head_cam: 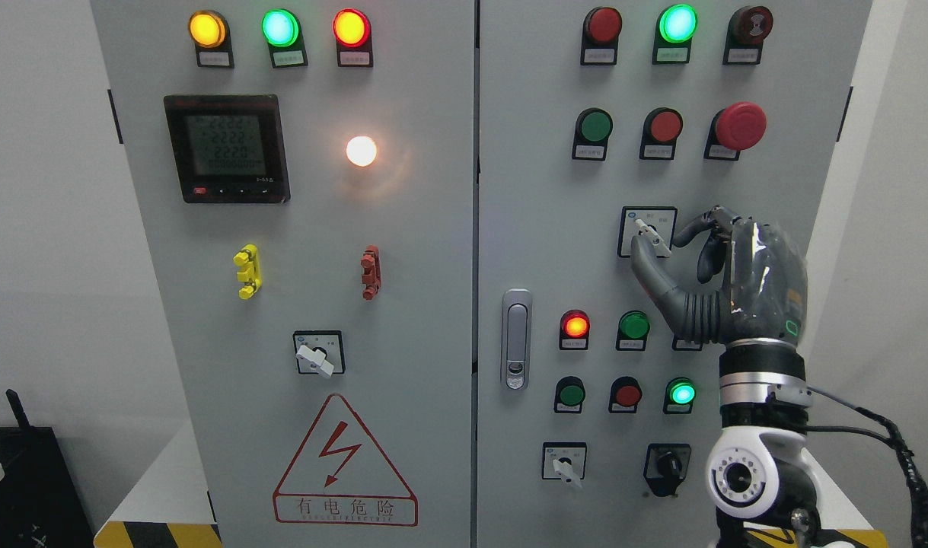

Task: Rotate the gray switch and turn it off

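The right hand (707, 266) is reaching up from the lower right corner to the gray switch (649, 234), which is sitting in a black-framed plate on the right door of the gray cabinet (433, 320), below the row of green, red and mushroom-headed buttons. The thumb tip is pressing the lever's upper-left end while a curled forefinger is closing in from the right — a narrow pinch around the lever, though full contact on the far side is hard to tell. The lever itself is pale gray and is slanting from upper left to lower right.

Bare panel is lying open to the left of the switch, as far as the door handle (516, 339); underneath, the lit red lamp (575, 326) and green button (633, 326) are sitting near the thumb's base. The palm is covering part of a label plate beside them. The cabinet's right edge is running just behind the wrist — white wall beyond it.
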Robot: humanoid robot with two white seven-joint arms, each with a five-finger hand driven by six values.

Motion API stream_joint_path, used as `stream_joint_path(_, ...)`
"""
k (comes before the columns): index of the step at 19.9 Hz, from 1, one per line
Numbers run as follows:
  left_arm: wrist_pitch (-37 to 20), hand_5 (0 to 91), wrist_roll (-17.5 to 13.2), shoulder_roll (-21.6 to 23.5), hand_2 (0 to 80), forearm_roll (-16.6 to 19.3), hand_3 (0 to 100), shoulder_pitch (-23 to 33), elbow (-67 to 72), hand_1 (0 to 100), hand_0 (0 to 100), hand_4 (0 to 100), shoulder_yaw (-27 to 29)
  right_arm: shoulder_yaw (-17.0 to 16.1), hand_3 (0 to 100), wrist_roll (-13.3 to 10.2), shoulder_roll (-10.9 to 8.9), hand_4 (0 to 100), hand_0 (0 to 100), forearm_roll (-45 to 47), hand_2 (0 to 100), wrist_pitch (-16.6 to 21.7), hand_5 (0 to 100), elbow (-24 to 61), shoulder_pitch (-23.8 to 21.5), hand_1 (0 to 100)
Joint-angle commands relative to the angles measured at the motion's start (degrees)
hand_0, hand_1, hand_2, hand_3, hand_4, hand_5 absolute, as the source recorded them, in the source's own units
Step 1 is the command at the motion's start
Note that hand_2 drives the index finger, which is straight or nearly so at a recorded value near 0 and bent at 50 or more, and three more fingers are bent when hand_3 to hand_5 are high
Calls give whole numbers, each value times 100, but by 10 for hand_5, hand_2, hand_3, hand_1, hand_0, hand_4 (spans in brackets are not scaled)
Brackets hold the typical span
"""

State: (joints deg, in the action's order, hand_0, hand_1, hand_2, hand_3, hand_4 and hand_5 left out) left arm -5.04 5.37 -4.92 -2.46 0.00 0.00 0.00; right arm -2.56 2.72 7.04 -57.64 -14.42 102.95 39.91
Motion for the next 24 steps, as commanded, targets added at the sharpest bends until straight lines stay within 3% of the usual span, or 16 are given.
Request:
stream_joint_path(1, 3, 0, -1, 0, 0, 0, 0, 193, 9, 389, 120, 0, -9, 19, 996, 10, -9, 907, 164, -19, 612, -9, 1000, -38, 17, 405)
stream_joint_path(24, 3, 0, -1, 0, 0, 0, 0, 193, 9, 389, 120, 0, -9, 89, 999, 27, -1, 909, 207, -107, 643, -17, 1000, -65, 87, 417)
